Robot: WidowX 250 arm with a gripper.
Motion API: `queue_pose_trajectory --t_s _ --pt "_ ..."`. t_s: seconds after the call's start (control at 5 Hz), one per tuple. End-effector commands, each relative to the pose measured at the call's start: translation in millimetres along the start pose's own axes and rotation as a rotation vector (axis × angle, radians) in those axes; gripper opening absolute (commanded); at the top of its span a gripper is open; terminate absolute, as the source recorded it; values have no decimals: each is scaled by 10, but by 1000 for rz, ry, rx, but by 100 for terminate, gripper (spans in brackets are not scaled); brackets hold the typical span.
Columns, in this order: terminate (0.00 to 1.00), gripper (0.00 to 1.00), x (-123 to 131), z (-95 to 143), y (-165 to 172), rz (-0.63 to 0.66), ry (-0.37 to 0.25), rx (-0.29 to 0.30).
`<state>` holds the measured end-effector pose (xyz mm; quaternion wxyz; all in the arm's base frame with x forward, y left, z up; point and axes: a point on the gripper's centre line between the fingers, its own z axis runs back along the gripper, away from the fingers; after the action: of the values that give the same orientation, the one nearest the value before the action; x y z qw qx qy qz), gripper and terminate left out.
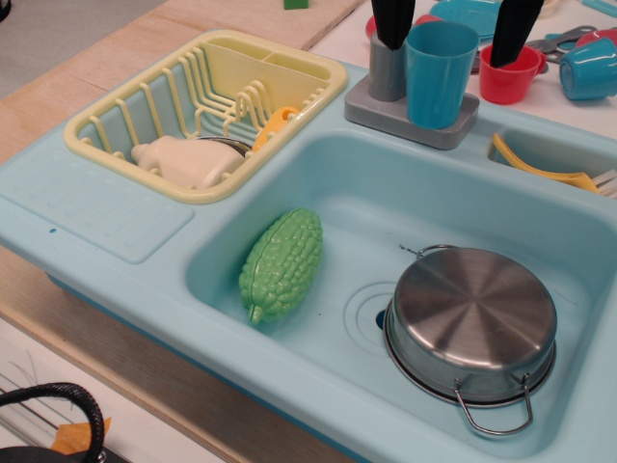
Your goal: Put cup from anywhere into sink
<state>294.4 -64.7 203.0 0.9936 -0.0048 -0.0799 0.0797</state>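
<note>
The tall blue cup [441,75] stands upright on the grey faucet base [371,109] at the back rim of the pale blue sink [96,207]. My gripper [448,53] is open, coming down from the top edge. Its two black fingers stand one on each side of the cup's upper part: the left finger [392,21] over the grey faucet stub [386,72], the right finger [514,27] over the short red cup [511,79]. Neither finger clearly touches the cup. The basin lies just in front of the cup.
In the basin lie a green bumpy toy gourd [281,263] and an upturned steel pot [472,323] over the drain. A yellow dish rack [145,96] with a white item sits at the left. A small blue handled cup [588,68] and a yellow utensil [540,169] are at the right.
</note>
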Motion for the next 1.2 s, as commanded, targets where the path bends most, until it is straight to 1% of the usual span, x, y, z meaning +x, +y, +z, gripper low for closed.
queue_pose_trajectory --t_s 0.0,0.2,0.4,0.6,0.8,1.0 --pt "0 100 0 0 0 0 0 0" --pt "0 100 -7 56 -66 -193 -96 34" --pt "0 100 -17 77 -115 -317 -179 54" --pt "0 100 -15 96 -170 -419 -261 93" --pt "0 100 52 71 -155 -476 -293 92" --pt "0 100 144 31 -134 -512 -308 84"
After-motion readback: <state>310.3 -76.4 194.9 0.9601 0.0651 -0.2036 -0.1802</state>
